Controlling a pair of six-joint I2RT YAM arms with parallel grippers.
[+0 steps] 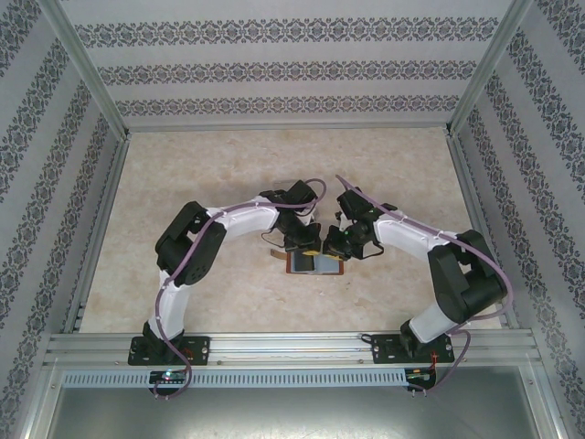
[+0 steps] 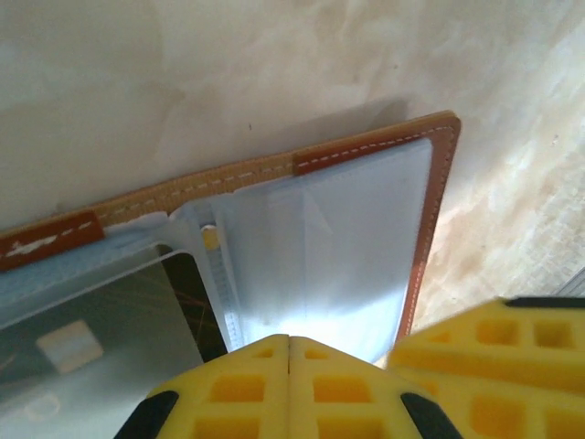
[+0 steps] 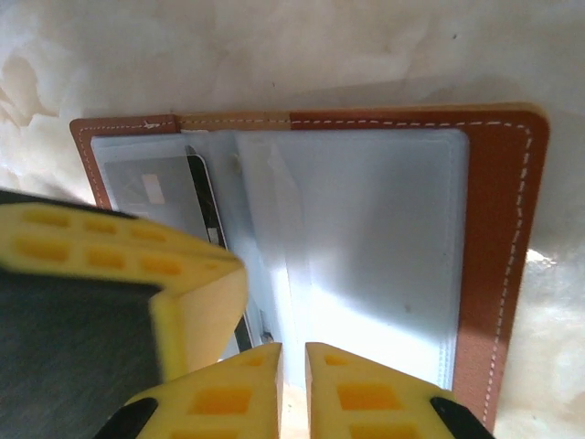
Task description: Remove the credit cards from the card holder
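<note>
The wallet lies open on the table, mid-way between the arms, with the cards not yet out of their pockets (one dark edge shows). The left gripper is clamped shut over the wallet's middle. The right gripper is nearly closed, and I cannot tell if it grips anything. The next move probably calls for pinching that card's edge and sliding it out.

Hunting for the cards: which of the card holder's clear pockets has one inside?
The narrower pocket at the left of the right wrist view: a dark card shows through it. The wide pocket beside it looks empty.
</note>
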